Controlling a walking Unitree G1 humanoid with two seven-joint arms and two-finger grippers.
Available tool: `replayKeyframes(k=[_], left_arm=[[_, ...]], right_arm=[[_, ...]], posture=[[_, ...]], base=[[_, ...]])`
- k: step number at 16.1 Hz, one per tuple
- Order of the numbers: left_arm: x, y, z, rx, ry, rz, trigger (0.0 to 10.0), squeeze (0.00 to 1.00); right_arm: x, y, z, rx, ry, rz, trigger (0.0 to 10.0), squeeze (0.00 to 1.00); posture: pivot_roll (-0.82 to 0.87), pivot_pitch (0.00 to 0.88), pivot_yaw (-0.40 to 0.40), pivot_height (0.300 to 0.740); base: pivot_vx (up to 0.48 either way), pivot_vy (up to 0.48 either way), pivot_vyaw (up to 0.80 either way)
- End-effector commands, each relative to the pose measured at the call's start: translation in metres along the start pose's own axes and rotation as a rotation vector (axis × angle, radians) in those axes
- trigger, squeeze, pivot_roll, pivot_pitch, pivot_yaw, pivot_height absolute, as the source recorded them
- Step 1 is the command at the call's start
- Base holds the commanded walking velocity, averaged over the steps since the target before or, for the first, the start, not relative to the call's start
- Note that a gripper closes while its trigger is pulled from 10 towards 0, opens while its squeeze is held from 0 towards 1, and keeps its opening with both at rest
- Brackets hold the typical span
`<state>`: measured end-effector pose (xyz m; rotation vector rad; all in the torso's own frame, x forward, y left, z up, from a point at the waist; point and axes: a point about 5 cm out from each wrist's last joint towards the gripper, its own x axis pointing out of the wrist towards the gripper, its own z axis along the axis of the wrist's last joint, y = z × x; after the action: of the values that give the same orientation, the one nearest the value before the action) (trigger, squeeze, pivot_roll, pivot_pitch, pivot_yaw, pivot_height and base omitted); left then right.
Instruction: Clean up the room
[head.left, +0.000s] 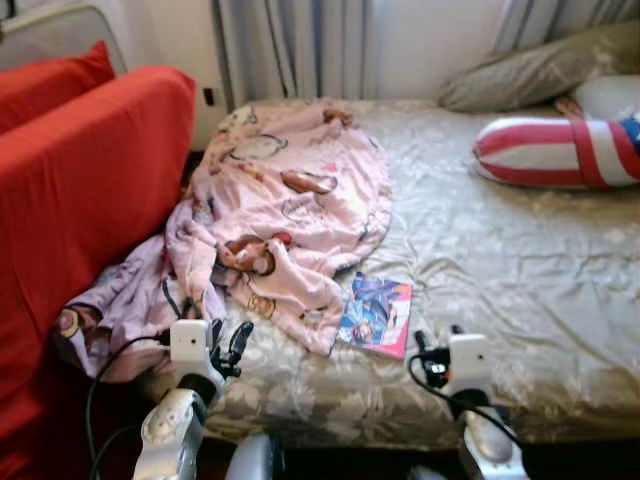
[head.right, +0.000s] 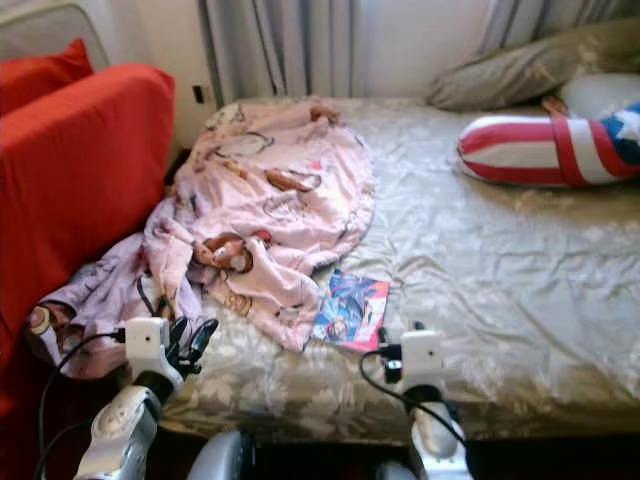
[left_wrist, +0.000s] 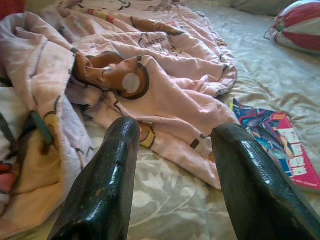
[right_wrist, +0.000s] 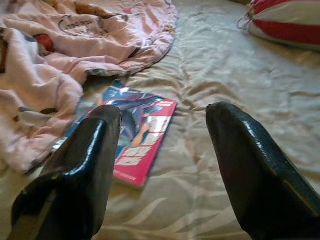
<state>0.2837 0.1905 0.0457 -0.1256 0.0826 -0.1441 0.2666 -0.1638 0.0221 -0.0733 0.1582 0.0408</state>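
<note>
I see a bed (head.left: 480, 260) covered with a beige floral bedspread, viewed from its near edge. A pink cartoon-print blanket (head.left: 290, 200) lies crumpled across the bed's left half, its lower corner spilling over the edge toward the red sofa (head.left: 80, 200) that stands just beside the bed. A comic book (head.left: 377, 314) with a pink and blue cover lies flat on the bedspread, touching the blanket's near right hem. At the far right rest a red-and-white striped cushion (head.left: 555, 150) and, behind it, a beige pillow (head.left: 530, 70). My left gripper (left_wrist: 170, 165) hovers at the near bed edge with its fingers spread, empty, facing the blanket. My right gripper (right_wrist: 162, 165) hovers at the near edge just right of the comic book, fingers likewise spread and holding nothing. Grey curtains (head.left: 290, 45) hang behind the bed.
</note>
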Motion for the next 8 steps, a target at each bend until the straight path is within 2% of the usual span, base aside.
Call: replayKeyframes(k=[1, 5, 8], left_arm=[[0.0004, -0.0005, 0.0011, -0.003, 0.000, 0.001, 10.0, 0.00], [0.0002, -0.0009, 0.0002, -0.003, 0.005, 0.002, 10.0, 0.00], [0.0003, -0.0014, 0.0004, -0.003, 0.006, 0.001, 10.0, 0.00]], right_arm=[[-0.0016, -0.0018, -0.0030, 0.003, 0.013, -0.004, 10.0, 0.00], [-0.0015, 0.0004, -0.0036, -0.008, 0.016, 0.009, 10.0, 0.00], [-0.0017, -0.0017, -0.0033, 0.002, 0.012, -0.003, 10.0, 0.00]], posture=[[-0.07, 0.087, 0.031, 0.627], [-0.07, 0.088, 0.031, 0.592], [-0.07, 0.088, 0.032, 0.587]], base=[[0.000, 0.000, 0.00], [0.000, 0.000, 0.00], [0.000, 0.000, 0.00]])
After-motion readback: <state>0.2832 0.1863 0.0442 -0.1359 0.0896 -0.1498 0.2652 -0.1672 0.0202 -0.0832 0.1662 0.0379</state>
